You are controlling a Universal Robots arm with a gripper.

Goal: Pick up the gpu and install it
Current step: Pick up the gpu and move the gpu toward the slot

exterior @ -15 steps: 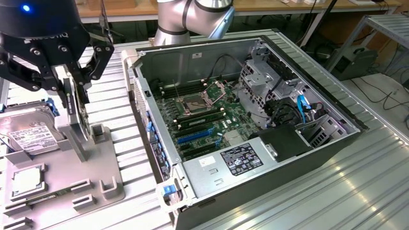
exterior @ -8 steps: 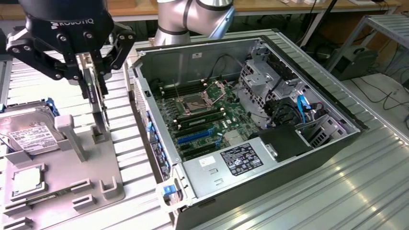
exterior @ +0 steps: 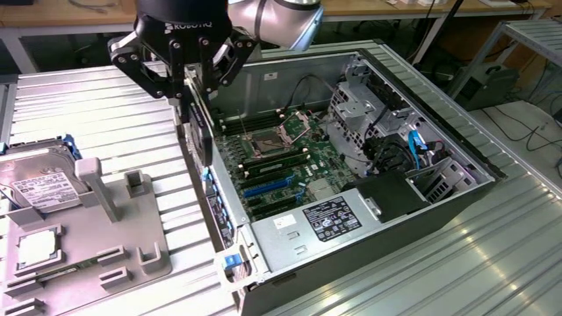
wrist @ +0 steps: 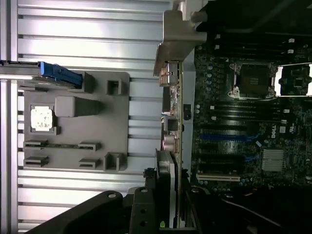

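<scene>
My gripper (exterior: 197,91) hangs above the left wall of the open computer case (exterior: 422,125), shut on the gpu (exterior: 201,128). The card hangs edge-down from the fingers, just above the case's wall at the exterior view's left. In the wrist view the gpu (wrist: 174,126) appears edge-on, its silver end bracket (wrist: 171,41) at the far end, and the gripper (wrist: 168,197) clamps its near end. The card sits beside the motherboard (wrist: 243,122), over the edge nearest the blue expansion slots (wrist: 224,138). The same slots (exterior: 268,189) lie low inside the case.
A grey holder fixture (exterior: 105,237) stands on the ribbed metal table (exterior: 97,118), carrying a silver hard drive (exterior: 39,181) and a small square CPU chip (exterior: 37,249). The case also holds a power supply (exterior: 330,220), drive cages (exterior: 369,112) and cables.
</scene>
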